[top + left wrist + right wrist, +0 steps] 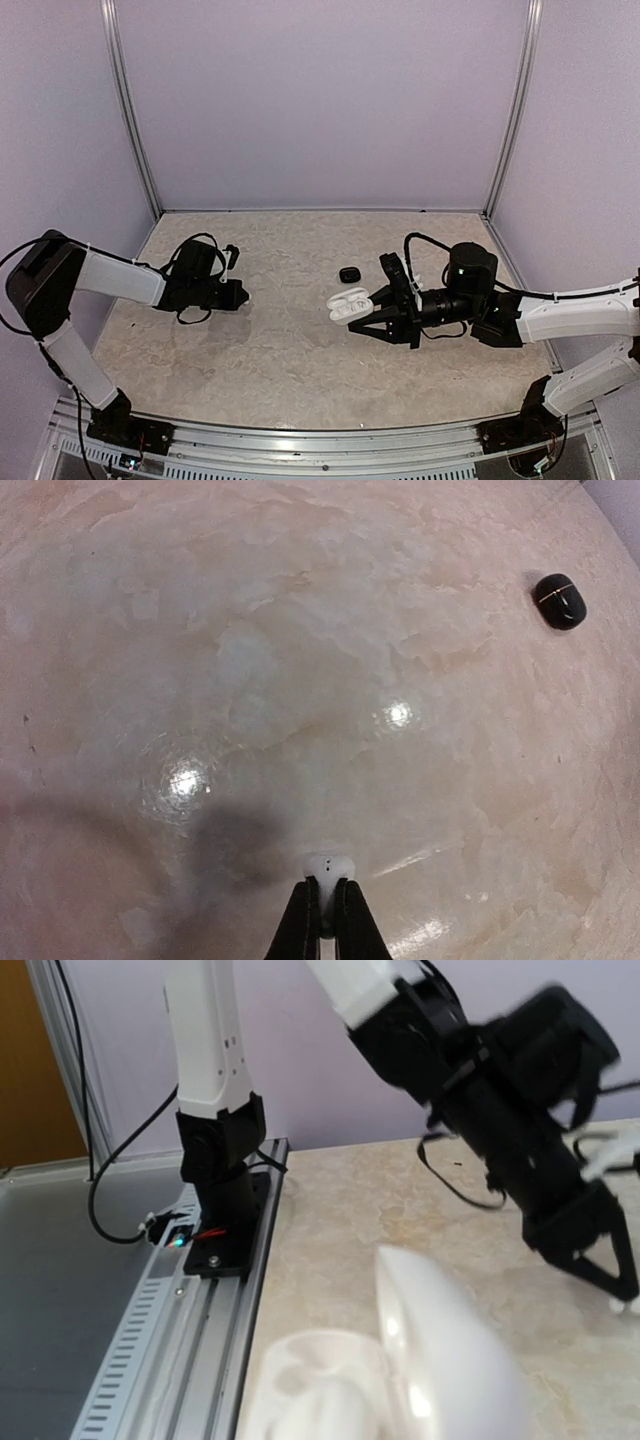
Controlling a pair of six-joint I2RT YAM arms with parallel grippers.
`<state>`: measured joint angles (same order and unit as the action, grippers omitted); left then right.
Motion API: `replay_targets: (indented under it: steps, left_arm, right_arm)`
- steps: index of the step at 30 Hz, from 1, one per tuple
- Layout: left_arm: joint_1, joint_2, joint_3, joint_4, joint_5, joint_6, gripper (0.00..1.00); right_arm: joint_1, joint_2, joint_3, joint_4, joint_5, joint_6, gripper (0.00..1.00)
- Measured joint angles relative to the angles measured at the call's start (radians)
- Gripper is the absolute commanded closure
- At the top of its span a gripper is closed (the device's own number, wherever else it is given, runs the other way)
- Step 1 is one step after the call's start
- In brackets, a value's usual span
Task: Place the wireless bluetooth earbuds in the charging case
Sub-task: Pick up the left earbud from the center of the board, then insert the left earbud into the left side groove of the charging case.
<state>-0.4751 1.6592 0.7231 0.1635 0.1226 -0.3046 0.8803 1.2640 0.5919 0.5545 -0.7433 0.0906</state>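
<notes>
At 9 o'clock on the table [300, 370], left gripper [241, 293] pinched shut on a white earbud [328, 866]. At 3 o'clock, right gripper [372, 312] clamped on the open white case [350, 303], with the black case [348, 273] at its 12 o'clock.

From high behind the rig, I see the whole worktop [300, 350]. My left wrist camera looks down close on it, sharing the small black case [559, 601]. My right wrist camera faces the left arm [500, 1090] along the near edge.
</notes>
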Motion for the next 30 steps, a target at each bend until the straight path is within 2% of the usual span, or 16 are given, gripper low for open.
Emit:
replay_targets:
  steps: [12,16,20,25,30]
  left_arm:
    - [-0.265,-0.487,0.029,-0.084,0.013,0.166,1.00]
    - [-0.391,-0.601,0.036,-0.112,0.033,0.245,1.00]
    - [-0.529,-0.642,0.080,-0.160,0.038,0.312,1.00]
    - [-0.673,-0.608,0.171,-0.206,0.023,0.381,1.00]
    - [-0.739,-0.525,0.234,-0.219,0.006,0.430,1.00]
  right_arm:
    - [0.000,-0.032,0.000,-0.017,-0.050,-0.050,1.00]
    - [0.000,-0.052,-0.004,-0.010,-0.066,-0.061,1.00]
    - [0.000,-0.056,-0.004,-0.011,-0.077,-0.080,1.00]
    - [0.007,-0.048,0.002,-0.025,-0.084,-0.101,1.00]
    - [0.016,-0.032,0.015,-0.035,-0.078,-0.105,1.00]
